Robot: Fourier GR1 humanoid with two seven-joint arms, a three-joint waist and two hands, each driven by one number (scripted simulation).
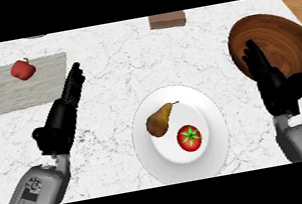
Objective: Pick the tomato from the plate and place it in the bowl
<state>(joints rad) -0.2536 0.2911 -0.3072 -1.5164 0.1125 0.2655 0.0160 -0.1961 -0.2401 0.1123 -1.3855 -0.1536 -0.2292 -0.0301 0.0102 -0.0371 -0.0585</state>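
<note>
The tomato (189, 138) lies on the white plate (200, 100), which sits on the marble counter (117, 64) between the two hands. It is on the near part of the plate, its green top facing up, to the left of the right hand (275, 85) and a little nearer the robot than that hand's palm. Nothing is touching it. A brown pear (160, 120) lies just beside it on the same plate, up and to the left, with its stem pointing away from the robot.

The right hand is open and holds nothing; its fingers are straight and point away from the robot. The fingertips lie over the left rim of the wooden bowl (286, 34), which stands ahead and to the right of the hand. The bowl is well apart from the tomato.

The left hand (60, 121) is open too and holds nothing, its fingers stretched forward over the bare counter. The plate is to its right. Ahead and to its left lies a grey cloth (3, 97) with a small red fruit (23, 69) on its far part. A brown block (167, 20) stands at the far edge of the counter, well ahead of both hands.
</note>
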